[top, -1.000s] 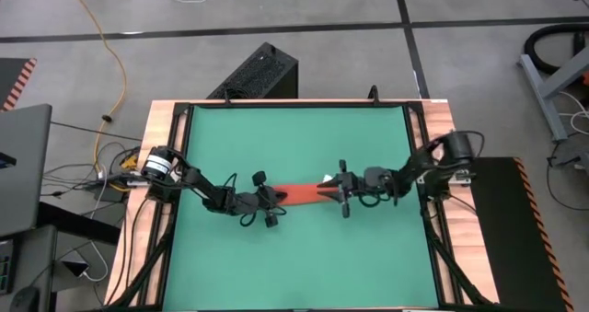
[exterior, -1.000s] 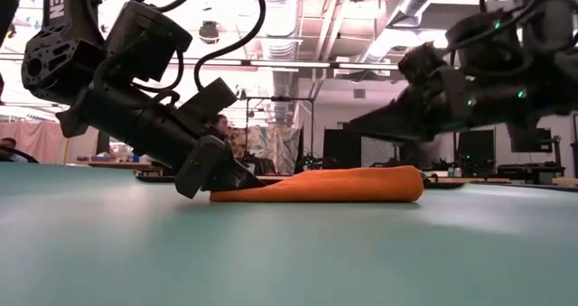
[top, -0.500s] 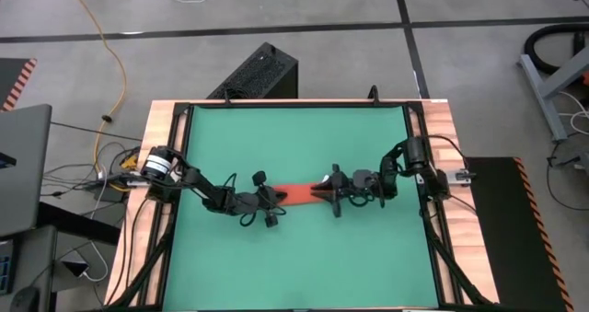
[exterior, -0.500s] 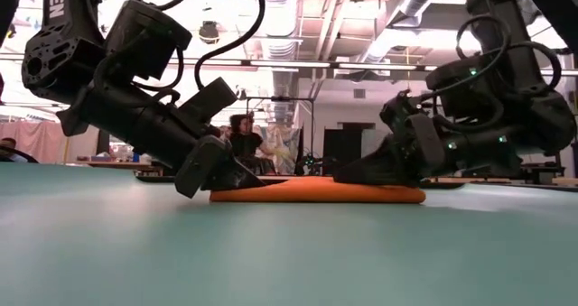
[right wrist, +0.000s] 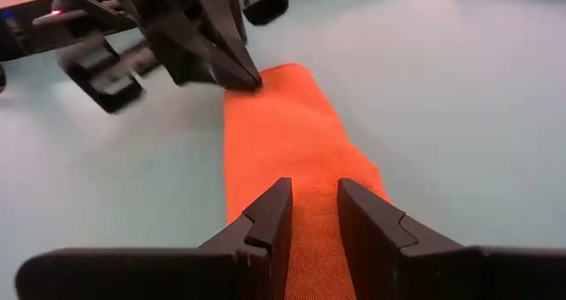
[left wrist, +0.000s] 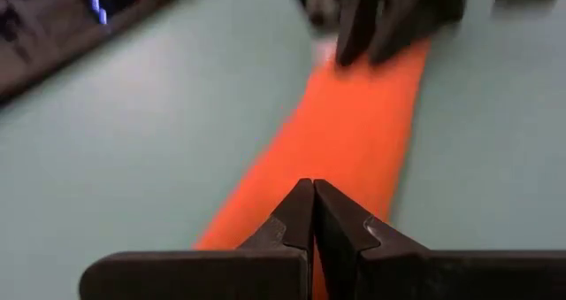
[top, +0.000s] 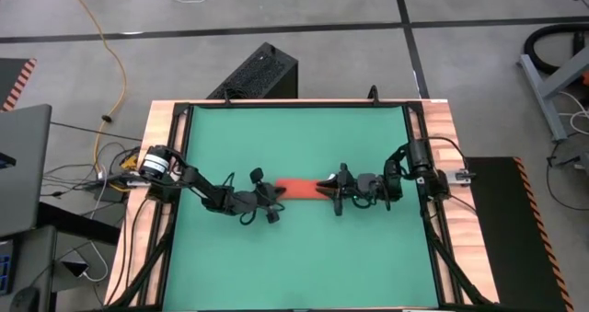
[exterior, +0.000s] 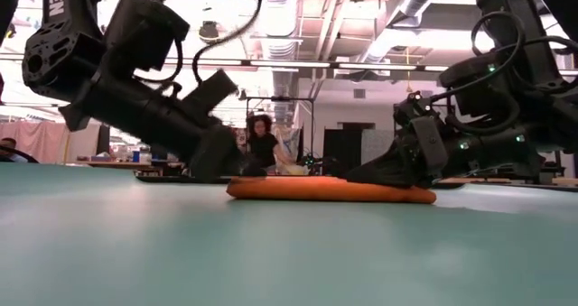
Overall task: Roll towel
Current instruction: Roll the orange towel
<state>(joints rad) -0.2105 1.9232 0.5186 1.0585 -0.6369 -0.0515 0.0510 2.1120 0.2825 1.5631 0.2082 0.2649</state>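
Towel (top: 296, 187) lying mid-mat as narrow flat strip, folded but showing no roll yet; rolling remaining. Right gripper (top: 329, 191) resting at one end, fingers partly apart around cloth. Left gripper (top: 268, 199) sitting at opposite end, fingers pressed together, gripping nothing visible.

A green mat (top: 294, 146) covers the wood-edged table (top: 167, 109). On the floor lie a black box (top: 258, 73) and a yellow cable (top: 109, 45). A person (exterior: 263, 146) stands behind.
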